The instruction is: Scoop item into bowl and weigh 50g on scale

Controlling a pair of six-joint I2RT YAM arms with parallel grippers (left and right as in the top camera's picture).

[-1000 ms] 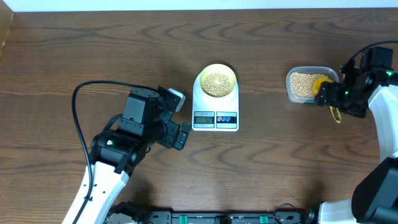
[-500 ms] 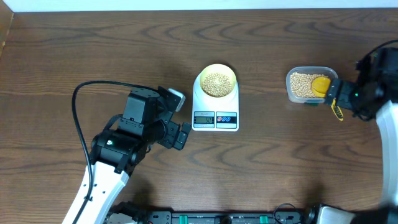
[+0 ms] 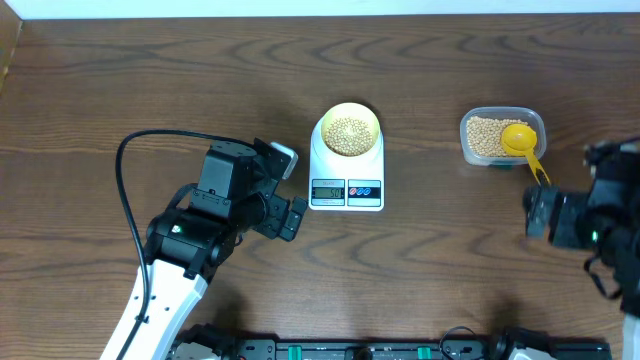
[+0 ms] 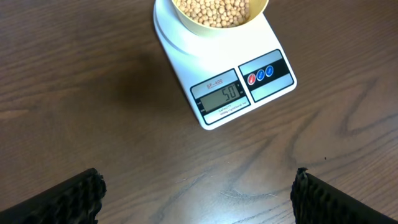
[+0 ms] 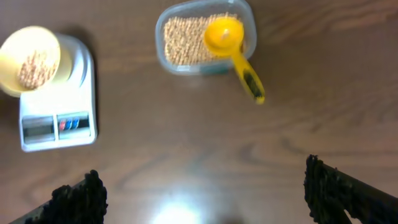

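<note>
The scale (image 3: 346, 170) stands mid-table with the bowl (image 3: 348, 130) on its platform, and the beans (image 4: 219, 11) fill the bowl's middle. In the left wrist view the display (image 4: 222, 96) reads 50. To the right of the scale, well apart from it, sits the tub (image 3: 466, 150), also holding beans. The scoop (image 3: 522, 143) now lies loose there: its head rests on the beans at the tub's far-from-scale side, and its handle hangs over the rim, slanting away from the scale toward the near edge of the table (image 3: 120, 80). A second ago the right gripper (image 5: 208, 199) was at that tub, wide open at the scoop's handle. Half a second ago it was just beside the handle. Now it has drawn back, farther right of the scale and nearer the front edge than the scale is, clear of both tub and scoop. Its fingers are spread wide with nothing between them, as its own wrist view shows. The left gripper (image 3: 290, 190) has not moved: it sits just left of the scale's front corner, near but not touching, its fingers likewise wide apart and empty. Scale, bowl and tub lie where they did before.
</note>
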